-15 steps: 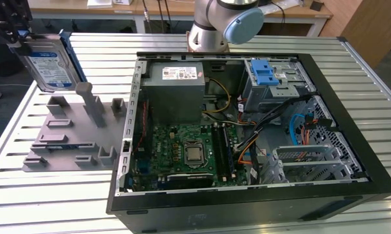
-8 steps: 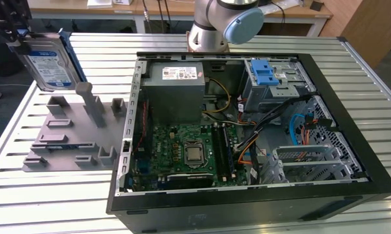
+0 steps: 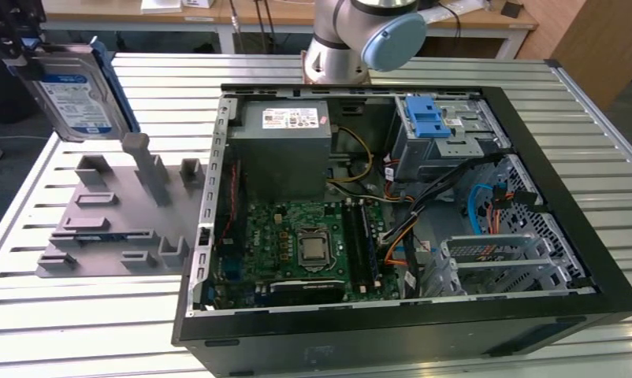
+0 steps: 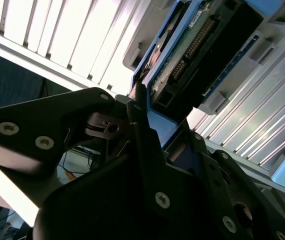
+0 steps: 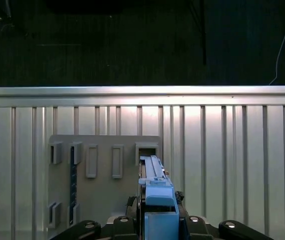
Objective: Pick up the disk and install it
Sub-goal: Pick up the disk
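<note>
My claw (image 5: 156,212) holds the disk (image 3: 72,90) tight, standing tall; in the exterior view the open computer box (image 3: 400,324) sits at its four o'clock.

Open computer case (image 3: 400,340), grey slotted fixture (image 3: 127,219) beside it, ribbed table (image 3: 85,323), perhaps desks (image 3: 105,12) behind

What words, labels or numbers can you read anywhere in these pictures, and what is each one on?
No text here is clear enough to quote.
On the disk: a white label with a blue band, print too small to read.
On the grey power-supply box: a white sticker, print too small to read.
On the circuit board: markings too small to read.
On the grey fixture plate: no print visible.
</note>
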